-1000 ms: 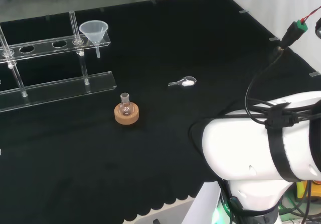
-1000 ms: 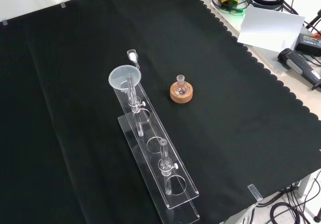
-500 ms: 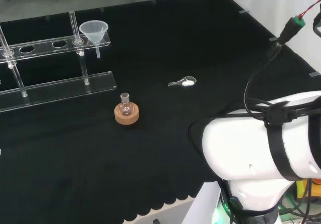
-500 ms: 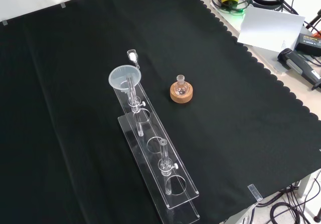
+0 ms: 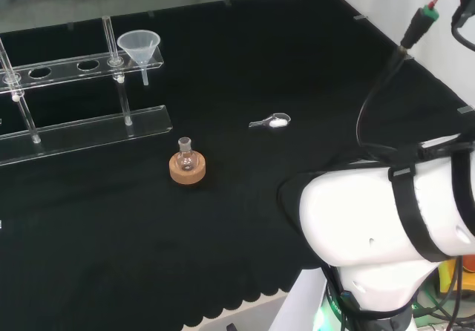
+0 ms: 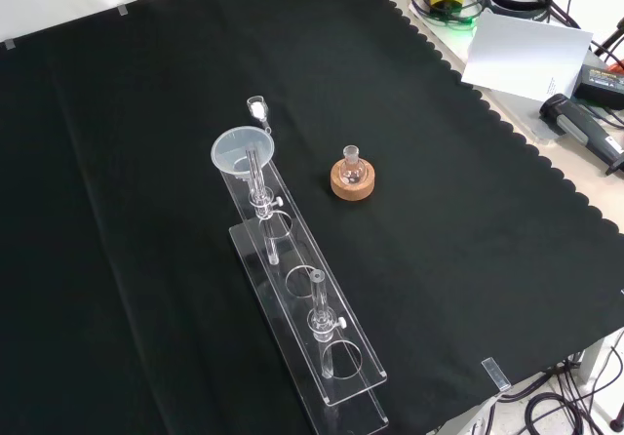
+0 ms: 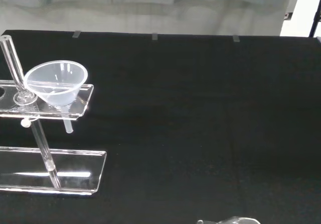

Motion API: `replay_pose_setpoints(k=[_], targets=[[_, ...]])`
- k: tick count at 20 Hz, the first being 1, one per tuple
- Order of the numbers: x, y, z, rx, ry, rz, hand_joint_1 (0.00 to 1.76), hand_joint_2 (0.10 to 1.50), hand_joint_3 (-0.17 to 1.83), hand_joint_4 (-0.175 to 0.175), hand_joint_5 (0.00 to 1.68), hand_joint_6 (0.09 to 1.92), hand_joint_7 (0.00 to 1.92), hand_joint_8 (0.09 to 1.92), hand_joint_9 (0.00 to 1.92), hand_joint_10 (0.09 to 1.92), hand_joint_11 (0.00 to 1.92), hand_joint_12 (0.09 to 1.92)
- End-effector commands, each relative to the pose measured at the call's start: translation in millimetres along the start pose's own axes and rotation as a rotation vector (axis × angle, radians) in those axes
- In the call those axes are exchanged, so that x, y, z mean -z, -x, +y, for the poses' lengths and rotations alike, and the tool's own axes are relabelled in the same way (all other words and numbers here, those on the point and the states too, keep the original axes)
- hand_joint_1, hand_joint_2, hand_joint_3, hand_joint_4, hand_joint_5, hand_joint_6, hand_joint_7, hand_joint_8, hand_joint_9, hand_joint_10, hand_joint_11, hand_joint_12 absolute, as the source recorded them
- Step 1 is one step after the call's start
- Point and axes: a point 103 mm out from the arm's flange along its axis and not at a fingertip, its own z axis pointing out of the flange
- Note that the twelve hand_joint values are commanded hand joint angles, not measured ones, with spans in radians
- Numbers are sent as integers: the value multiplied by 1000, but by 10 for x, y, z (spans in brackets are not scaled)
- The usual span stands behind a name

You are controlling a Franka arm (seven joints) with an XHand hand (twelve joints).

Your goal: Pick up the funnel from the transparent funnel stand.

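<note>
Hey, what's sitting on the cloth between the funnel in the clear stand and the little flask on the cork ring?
Nothing: in the front view, bare black cloth separates the funnel from the flask.

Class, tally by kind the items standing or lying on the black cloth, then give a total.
Funnel: 1
Funnel stand: 1
Flask: 1
Cork ring: 1
Spoon: 1
Total: 5

head behind, front opposite, wrist nearest funnel [image 7: 56,83]
</note>
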Motion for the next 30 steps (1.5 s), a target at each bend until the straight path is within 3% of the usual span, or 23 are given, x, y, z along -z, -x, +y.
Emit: replay_pose_setpoints(k=[1, 4, 6, 7, 10, 20, 30], targets=[[-38, -104, 371, 0, -25, 97, 316, 585, 89, 23, 0, 87, 0, 87, 0, 87, 0, 87], [-66, -98, 553, 14, -35, 115, 320, 591, 84, 7, 0, 87, 0, 87, 0, 87, 0, 87], [-113, -102, 687, 5, -55, 179, 335, 598, 83, -1, 0, 87, 0, 87, 0, 87, 0, 87], [-137, -115, 749, -5, -67, 212, 379, 613, 88, -4, 0, 87, 0, 87, 0, 87, 0, 87], [-192, -115, 912, 5, -83, 226, 487, 640, 94, -3, 0, 87, 0, 87, 0, 87, 0, 87], [-338, -505, 1264, 137, -119, 165, 497, 629, 78, -9, 0, 87, 0, 87, 0, 87, 0, 87], [-627, -832, 1419, 151, -185, 110, 475, 628, 70, -23, 0, 87, 0, 87, 0, 87, 0, 87]])
